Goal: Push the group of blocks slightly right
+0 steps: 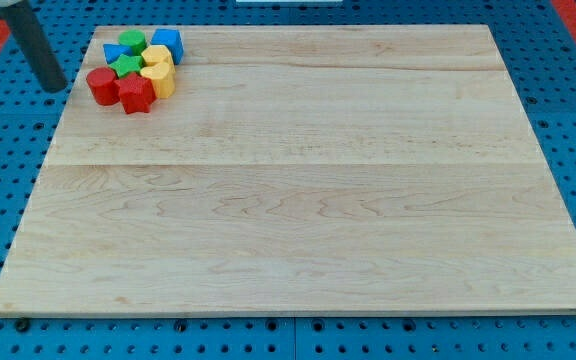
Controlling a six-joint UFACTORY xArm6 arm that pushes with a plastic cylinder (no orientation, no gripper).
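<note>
**One cluster, tip waiting at its left**

Several blocks sit bunched in the worktop (pixel 298 200)'s top-left corner: red cylinder (pixel 100 86), red star (pixel 135 94), green star (pixel 126 66), green block (pixel 133 42), blue blocks (pixel 168 42), yellow blocks (pixel 157 72). My tip (pixel 54 88) stands just left of them, off the board's edge, not touching. The push seems not yet begun; next calls for a short rightward sweep. No jaws exist here. No writing is legible.

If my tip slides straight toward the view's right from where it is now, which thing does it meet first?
Probably the red cylinder, the block nearest my tip, at the cluster's left edge. The red star lies just behind it. Depth is hard to judge.
</note>
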